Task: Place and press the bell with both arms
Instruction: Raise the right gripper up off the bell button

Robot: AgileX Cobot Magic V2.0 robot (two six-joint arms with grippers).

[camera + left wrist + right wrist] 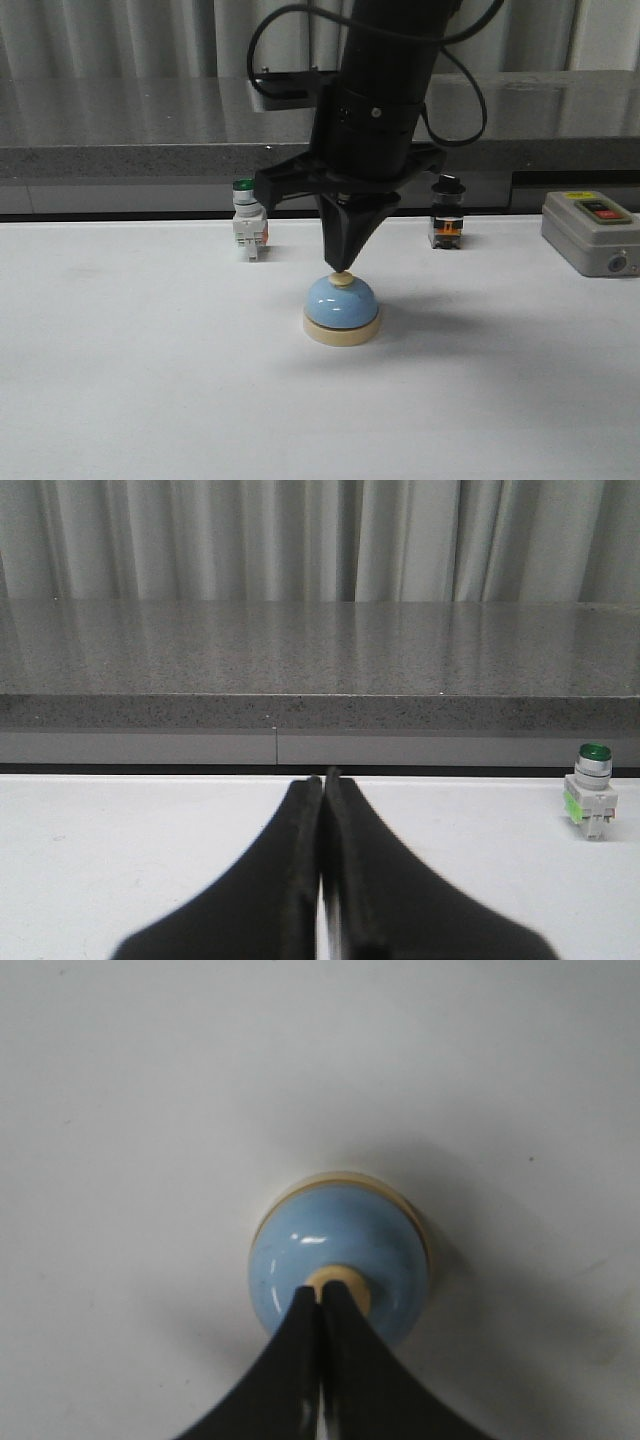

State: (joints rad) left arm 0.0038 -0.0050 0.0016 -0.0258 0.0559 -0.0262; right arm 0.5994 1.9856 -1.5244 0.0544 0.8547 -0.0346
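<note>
The light-blue bell (341, 305) with cream base and cream button (342, 281) stands on the white table near the middle. My right gripper (342, 268) points straight down, shut and empty, its tips touching or just above the button. In the right wrist view the shut gripper (322, 1292) sits on the cream button (350, 1285) of the bell (330, 1245). My left gripper (322, 778) is shut and empty, well above the table, facing the back ledge; it does not show in the front view.
A green-capped white switch (247, 225) stands behind the bell to the left and also shows in the left wrist view (591, 798). A black switch (446, 222) stands behind right. A grey box with red button (590, 230) is at the far right. A grey counter ledge (120, 160) runs along the back.
</note>
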